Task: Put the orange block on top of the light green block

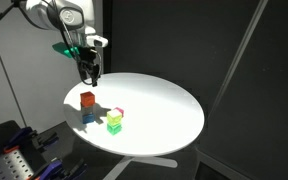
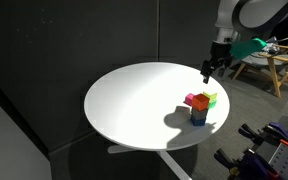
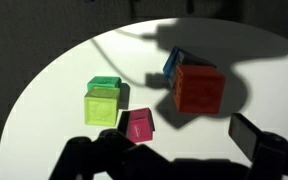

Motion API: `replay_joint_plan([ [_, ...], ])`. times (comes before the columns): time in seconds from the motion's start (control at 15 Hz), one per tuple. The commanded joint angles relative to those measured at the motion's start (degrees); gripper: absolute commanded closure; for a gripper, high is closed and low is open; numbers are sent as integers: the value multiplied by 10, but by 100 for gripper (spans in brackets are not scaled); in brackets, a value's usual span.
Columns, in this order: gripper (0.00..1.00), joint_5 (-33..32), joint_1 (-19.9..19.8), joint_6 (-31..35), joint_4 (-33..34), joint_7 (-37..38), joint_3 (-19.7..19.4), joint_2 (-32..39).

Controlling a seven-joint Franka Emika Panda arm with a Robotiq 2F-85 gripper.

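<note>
The orange block (image 3: 199, 88) rests on top of a grey block on a dark blue block (image 3: 173, 62) near the table edge; it shows in both exterior views (image 1: 87, 99) (image 2: 198, 104). The light green block (image 3: 101, 104) stands on a teal green block beside that stack, apart from it, and also shows in both exterior views (image 1: 114, 125) (image 2: 211, 98). My gripper (image 3: 174, 152) is open and empty. It hangs well above the table, roughly over the blocks (image 1: 89, 68) (image 2: 208, 72). Its dark fingers fill the bottom of the wrist view.
A small pink piece (image 3: 137, 125) lies next to the light green block. The round white table (image 1: 159, 105) stands on a pedestal against dark wall panels. A wooden chair (image 2: 274, 65) and dark equipment (image 1: 14, 150) lie beyond the table edge.
</note>
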Motion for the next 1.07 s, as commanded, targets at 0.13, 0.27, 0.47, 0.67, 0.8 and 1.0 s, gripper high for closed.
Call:
replay_joint_plan([
  [0.13, 0, -36, 8, 47, 10, 27, 5, 60],
  [0.27, 0, -49, 12, 58, 10, 30, 4, 77],
  [0.47, 0, -66, 21, 65, 8, 39, 5, 89],
  [0.67, 0, -77, 31, 67, 7, 45, 5, 92],
  [0.8, 0, -83, 36, 67, 8, 50, 5, 93],
  [1.0, 0, -85, 41, 62, 12, 50, 6, 96],
])
